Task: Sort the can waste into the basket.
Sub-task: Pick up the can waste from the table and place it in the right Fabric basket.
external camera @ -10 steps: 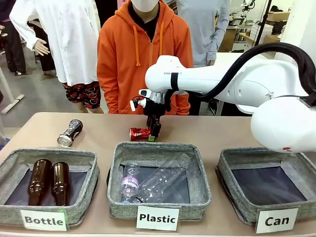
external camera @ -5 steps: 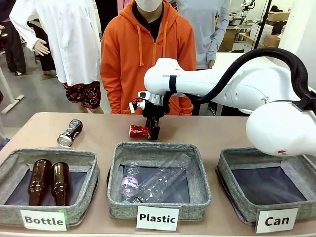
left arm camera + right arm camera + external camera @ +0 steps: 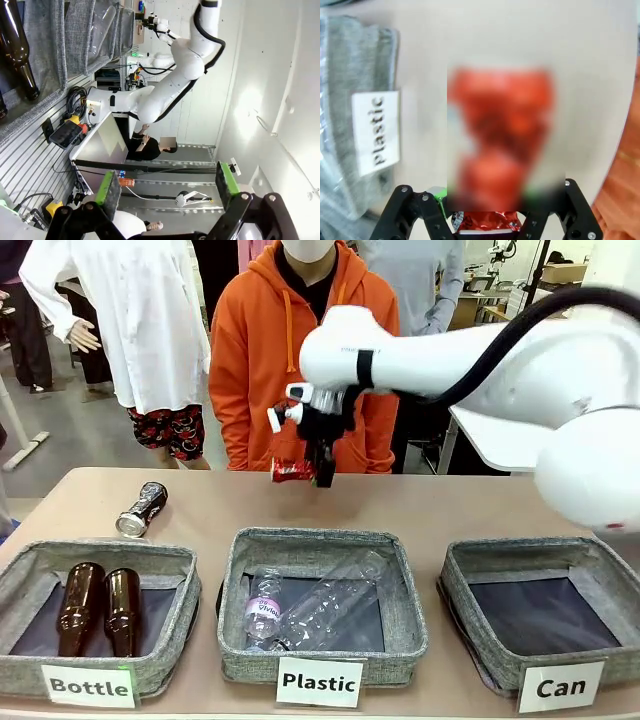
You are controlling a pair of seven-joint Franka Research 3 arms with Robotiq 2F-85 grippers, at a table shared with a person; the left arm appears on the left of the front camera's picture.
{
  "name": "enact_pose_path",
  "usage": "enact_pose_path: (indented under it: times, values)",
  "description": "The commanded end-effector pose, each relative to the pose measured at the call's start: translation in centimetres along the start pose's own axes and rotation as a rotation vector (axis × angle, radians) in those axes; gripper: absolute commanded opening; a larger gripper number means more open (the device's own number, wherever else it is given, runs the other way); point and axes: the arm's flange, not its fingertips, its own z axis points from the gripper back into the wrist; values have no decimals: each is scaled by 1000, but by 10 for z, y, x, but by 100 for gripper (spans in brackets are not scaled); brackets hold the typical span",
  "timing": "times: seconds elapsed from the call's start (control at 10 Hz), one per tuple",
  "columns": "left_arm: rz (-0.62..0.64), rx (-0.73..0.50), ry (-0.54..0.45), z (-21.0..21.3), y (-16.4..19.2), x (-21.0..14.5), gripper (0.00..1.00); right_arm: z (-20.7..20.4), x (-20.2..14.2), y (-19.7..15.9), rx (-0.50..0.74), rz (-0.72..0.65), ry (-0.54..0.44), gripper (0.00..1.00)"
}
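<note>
Front view, centre frame: right gripper (image 3: 318,478) closed on the crushed shiny red metal drink can (image 3: 292,471), which juts out to the picture-left of the fingers.

Change over the last second: the can was down on the beige table (image 3: 450,505), just behind the grey woven basket labelled "Plastic" (image 3: 232,585), with the fingers already clamped on it. Now arm and can have risen. The can hangs clear of the tabletop, level with the hem of the orange hoodie worn by the person (image 3: 300,350) across the table.

Right wrist view: a strip of red can shows low in the frame between the finger bases. The patch above it is blurred.

Reading: the pick looks done and the grip seems to have held through the lift. What remains is the carry to the grey woven basket labelled "Can" (image 3: 462,575), lower right of the frame, which holds nothing so far.

The second piece, a dark black-and-silver can (image 3: 141,510), lies on its side on the table, left of frame, behind the "Bottle" basket (image 3: 185,585). It is untouched and not yet sorted.

Left gripper (image 3: 167,185): jaws spread wide, nothing between the green pads.
</note>
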Motion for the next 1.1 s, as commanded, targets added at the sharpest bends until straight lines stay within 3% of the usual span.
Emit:
enact_pose_path:
  times: [0.0, 0.3, 0.5, 0.8, 1.0]
  values:
    - [-22, -18, -6, 0, -2, 1, 100, 41, -19, 73, 39, -32, 57, 0]
    - [-22, -18, -6, 0, -2, 1, 100, 87, -58, 145, 132, -115, 162, 0]
    - [-22, -18, -6, 0, -2, 1, 100, 104, -116, 201, 177, -48, 287, 0]
    - [-22, -18, -6, 0, -2, 1, 100, 96, -216, 274, 159, -20, 289, 0]
    - [-22, -18, -6, 0, -2, 1, 100, 73, -252, 306, 157, -64, 247, 0]
